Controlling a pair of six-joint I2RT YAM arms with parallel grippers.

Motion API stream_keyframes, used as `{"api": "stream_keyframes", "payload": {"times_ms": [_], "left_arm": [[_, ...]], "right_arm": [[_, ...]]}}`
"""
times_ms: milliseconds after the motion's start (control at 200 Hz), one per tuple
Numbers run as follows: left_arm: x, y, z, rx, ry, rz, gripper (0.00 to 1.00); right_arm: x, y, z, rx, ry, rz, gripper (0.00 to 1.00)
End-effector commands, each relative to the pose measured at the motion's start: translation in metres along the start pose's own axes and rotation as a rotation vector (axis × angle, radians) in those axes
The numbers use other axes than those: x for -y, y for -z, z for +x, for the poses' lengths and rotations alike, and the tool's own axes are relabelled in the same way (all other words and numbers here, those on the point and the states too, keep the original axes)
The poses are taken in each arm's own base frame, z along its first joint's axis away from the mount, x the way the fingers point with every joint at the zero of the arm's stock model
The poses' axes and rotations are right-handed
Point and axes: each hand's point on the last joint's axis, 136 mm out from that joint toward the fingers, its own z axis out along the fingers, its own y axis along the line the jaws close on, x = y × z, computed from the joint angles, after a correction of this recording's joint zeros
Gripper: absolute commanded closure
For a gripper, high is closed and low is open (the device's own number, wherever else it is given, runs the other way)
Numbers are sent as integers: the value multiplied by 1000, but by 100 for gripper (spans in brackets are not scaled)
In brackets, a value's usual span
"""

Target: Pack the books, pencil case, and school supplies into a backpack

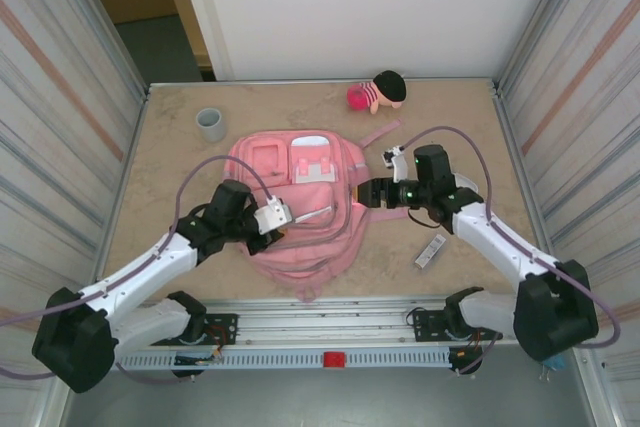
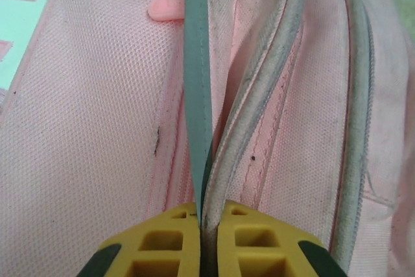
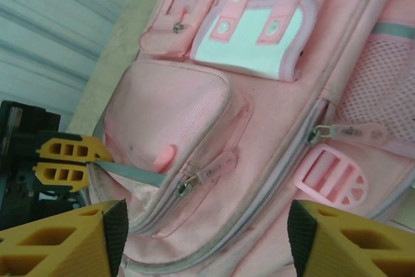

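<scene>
The pink backpack (image 1: pixel 300 202) lies flat in the middle of the table, pockets up. My left gripper (image 1: pixel 285 215) is at its near left side, shut (image 2: pixel 209 209) on the grey piped edge of a front pocket (image 2: pixel 259 95) together with a teal band (image 2: pixel 196 63). From the right wrist view that gripper (image 3: pixel 91 160) holds the pocket's edge well away from the zip puller (image 3: pixel 211 172). My right gripper (image 1: pixel 365 192) hovers open (image 3: pixel 207 225) over the backpack's right side, nothing between its fingers. A grey-white strip (image 1: pixel 431 250) of the school supplies lies on the table at the right. The books and pencil case are out of view.
A grey cup (image 1: pixel 210 124) stands at the back left. A pink plush doll (image 1: pixel 378 92) lies at the back edge. A pink strap (image 1: pixel 380 135) trails from the backpack's top right. Metal walls close in both sides.
</scene>
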Motion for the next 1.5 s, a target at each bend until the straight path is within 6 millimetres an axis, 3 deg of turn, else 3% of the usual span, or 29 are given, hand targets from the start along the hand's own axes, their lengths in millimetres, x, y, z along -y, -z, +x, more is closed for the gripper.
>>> {"api": "stream_keyframes", "payload": {"times_ms": [0, 326, 516, 626, 892, 1087, 1173, 1268, 1493], "left_arm": [[-4, 12, -35, 169, 96, 65, 96], [-11, 11, -37, 232, 179, 123, 97], [-16, 12, -37, 243, 187, 105, 97], [-22, 14, -36, 247, 193, 89, 97], [-26, 16, -36, 255, 204, 84, 97], [-26, 17, -38, 267, 203, 88, 97], [-26, 18, -40, 271, 200, 87, 97], [-26, 18, -40, 276, 197, 85, 97], [-26, 18, -41, 277, 196, 86, 97]], "right_arm": [[-21, -9, -21, 8, 46, -93, 29], [-29, -52, -27, -106, 55, -285, 27], [-38, -75, -13, -212, 54, -371, 28], [-43, -69, 4, -267, 47, -395, 30], [-62, -30, 35, -348, 48, -438, 38], [-62, -31, 30, -336, 52, -436, 48], [-56, -36, 27, -330, 54, -409, 47], [-47, -41, 24, -320, 48, -368, 38], [-33, -47, 18, -313, 18, -330, 41]]}}
